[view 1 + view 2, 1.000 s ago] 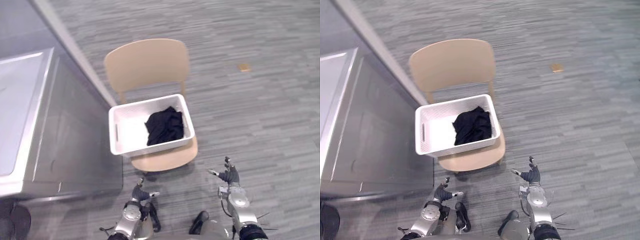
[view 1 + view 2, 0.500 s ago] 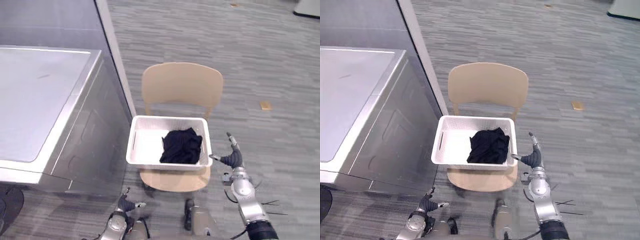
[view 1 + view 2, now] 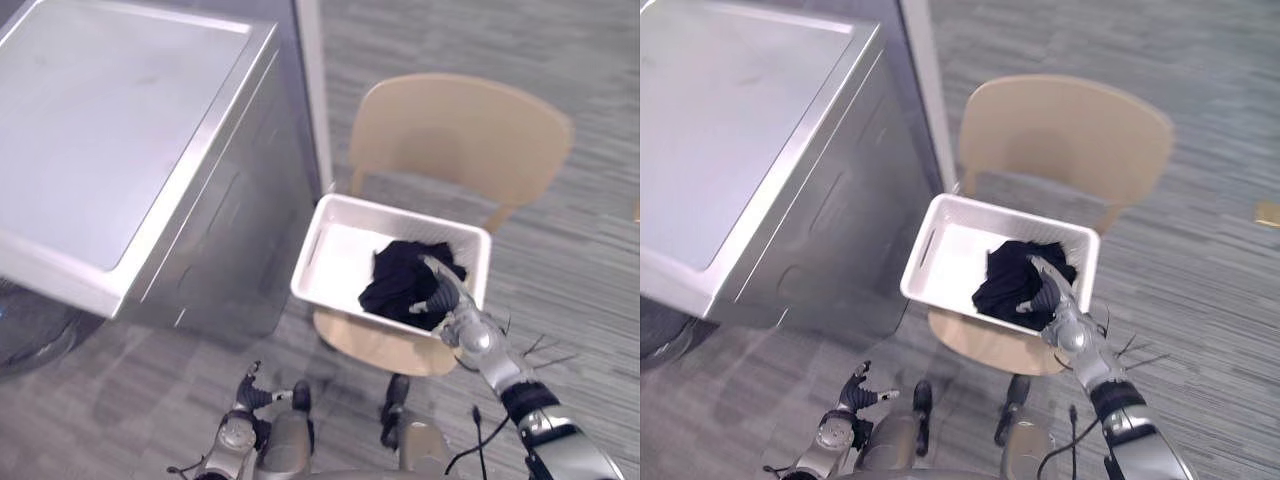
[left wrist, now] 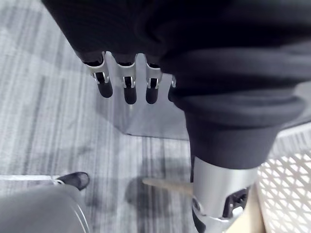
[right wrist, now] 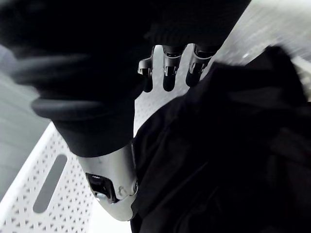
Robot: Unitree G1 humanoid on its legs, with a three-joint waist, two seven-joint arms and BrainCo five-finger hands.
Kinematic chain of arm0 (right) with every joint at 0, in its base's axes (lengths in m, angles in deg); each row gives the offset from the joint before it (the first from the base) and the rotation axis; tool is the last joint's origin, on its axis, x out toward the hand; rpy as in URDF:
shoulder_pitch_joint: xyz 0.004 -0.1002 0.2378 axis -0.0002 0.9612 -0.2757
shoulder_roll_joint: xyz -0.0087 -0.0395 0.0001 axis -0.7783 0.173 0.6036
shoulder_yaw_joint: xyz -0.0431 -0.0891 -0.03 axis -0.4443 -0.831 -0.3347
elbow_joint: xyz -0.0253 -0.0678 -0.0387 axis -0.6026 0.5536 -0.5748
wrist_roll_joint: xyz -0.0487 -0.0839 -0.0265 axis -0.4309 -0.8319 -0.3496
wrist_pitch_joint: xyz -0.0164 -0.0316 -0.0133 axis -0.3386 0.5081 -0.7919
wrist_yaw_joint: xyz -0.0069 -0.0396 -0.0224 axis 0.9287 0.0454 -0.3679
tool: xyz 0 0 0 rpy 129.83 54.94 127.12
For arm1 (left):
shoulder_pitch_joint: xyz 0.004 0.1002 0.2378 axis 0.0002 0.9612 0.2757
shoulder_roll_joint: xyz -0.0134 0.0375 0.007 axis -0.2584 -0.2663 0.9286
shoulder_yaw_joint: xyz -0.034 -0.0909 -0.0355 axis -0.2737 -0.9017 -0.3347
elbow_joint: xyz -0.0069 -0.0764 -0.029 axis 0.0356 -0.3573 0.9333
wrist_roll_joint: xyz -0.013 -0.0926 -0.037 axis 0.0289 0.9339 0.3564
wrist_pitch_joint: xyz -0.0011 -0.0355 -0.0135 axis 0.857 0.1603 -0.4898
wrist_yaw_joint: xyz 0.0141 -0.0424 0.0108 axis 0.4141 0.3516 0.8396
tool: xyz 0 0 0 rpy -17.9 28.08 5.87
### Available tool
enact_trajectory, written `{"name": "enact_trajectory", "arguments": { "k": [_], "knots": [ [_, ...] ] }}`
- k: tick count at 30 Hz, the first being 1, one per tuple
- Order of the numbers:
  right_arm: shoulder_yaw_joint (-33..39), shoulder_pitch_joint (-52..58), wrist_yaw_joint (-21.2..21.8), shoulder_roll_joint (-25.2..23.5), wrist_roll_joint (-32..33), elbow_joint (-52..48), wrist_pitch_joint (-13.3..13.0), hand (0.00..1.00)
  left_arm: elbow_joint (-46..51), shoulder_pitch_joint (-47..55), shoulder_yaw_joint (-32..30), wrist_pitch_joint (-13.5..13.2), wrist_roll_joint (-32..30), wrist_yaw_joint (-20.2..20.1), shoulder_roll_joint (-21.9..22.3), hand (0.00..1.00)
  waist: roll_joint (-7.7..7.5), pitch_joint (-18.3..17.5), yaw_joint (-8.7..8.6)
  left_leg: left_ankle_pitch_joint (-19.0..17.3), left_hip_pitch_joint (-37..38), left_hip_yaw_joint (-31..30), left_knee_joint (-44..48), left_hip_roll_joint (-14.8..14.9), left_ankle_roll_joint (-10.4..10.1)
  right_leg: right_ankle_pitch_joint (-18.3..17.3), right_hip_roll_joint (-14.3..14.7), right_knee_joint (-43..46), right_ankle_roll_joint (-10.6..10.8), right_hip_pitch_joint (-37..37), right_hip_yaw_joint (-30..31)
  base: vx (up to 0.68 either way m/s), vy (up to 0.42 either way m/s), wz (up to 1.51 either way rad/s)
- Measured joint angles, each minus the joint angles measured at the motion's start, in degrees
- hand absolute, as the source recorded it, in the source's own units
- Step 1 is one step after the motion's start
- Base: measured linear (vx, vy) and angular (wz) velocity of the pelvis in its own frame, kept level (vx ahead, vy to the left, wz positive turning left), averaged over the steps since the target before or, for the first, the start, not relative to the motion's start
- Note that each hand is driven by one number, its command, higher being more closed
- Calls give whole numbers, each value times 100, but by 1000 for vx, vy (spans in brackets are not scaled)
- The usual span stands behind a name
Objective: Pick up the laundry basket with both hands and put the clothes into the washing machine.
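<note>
Basket (image 3: 312, 262) lay crosswise on the chair (image 3: 460, 130) seat, black clothes (image 3: 398, 282) heaped at its right end. We held our right hand (image 3: 458, 318), fingers straight and apart, over that end; our left hand (image 3: 255, 392), equally slack, hung low, well apart from the basket's left edge.

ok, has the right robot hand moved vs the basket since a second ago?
Yes. The right robot hand has come forward from short of the chair to the basket's right end, its straight fingers now over the black clothes inside.
</note>
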Motion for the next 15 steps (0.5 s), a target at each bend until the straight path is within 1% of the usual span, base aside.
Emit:
{"name": "enact_trajectory", "arguments": {
  "k": [1,2,3,4,5,6,7,10,11,12,13,15],
  "knots": [
    [-5,-213,-4,15,-24,151,13,0,0,-64,0,-4,7,1,-29,0,-3,72,10,76,-102,-63,-6,-23,-7,36,-6,0,-21,-68,-45,-174,-3,48],
    [-20,-638,-17,88,-46,434,61,0,19,-184,-3,-42,28,7,-71,0,12,259,30,197,-246,-154,-40,-80,-14,67,-41,-2,-19,-161,-123,-156,-8,36],
    [-64,-1038,-45,203,-48,741,107,0,85,-262,-5,-46,92,9,-79,0,74,390,126,213,-383,-194,-49,-76,-17,134,-49,-6,-46,-289,-144,-156,4,23],
    [-116,-1227,-89,268,-52,917,122,0,112,-304,-5,-54,117,13,-77,0,85,430,180,258,-465,-195,-55,-81,-10,175,-48,-13,-61,-378,-140,-132,14,11],
    [-196,-1581,-150,386,-90,1274,183,0,114,-395,1,-91,214,22,-77,0,102,460,219,419,-640,-226,-142,-109,-3,237,-93,-26,-58,-555,-154,-149,2,10],
    [-246,-1885,-182,510,-130,1586,246,0,110,-496,16,-98,216,45,-73,0,160,494,284,521,-726,-267,-295,-143,-6,328,-102,-64,-78,-691,-159,-148,3,13],
    [-252,-2012,-218,574,-154,1691,282,0,115,-543,21,-108,239,68,-73,0,183,506,311,570,-779,-277,-367,-172,1,363,-105,-107,-72,-760,-158,-179,15,6],
    [-386,-2602,-290,881,-151,2085,434,0,124,-802,72,-199,479,124,-42,0,330,603,355,801,-1038,-320,-767,-186,22,641,-102,-317,-81,-1097,-171,-174,11,5],
    [-414,-2654,-302,947,-152,2112,445,0,127,-865,83,-207,508,125,-26,0,341,625,362,871,-1076,-342,-853,-186,13,672,-113,-347,-73,-1151,-172,-160,-21,7],
    [-485,-2757,-350,1027,-151,2192,450,0,139,-954,103,-221,572,127,-9,0,358,656,387,931,-1122,-365,-995,-191,53,722,-116,-404,-57,-1241,-169,-140,-32,6],
    [-555,-2858,-422,1105,-151,2202,453,100,186,-1054,117,-223,664,128,-1,0,355,659,439,1071,-1225,-372,-1169,-194,70,803,-123,-431,-73,-1406,-170,-126,-32,4],
    [-692,-2959,-431,1193,-153,2203,476,100,220,-1157,116,-222,708,126,35,0,355,660,451,1170,-1288,-378,-1296,-191,36,832,-134,-422,-69,-1520,-170,-95,-31,4]
  ]
}}
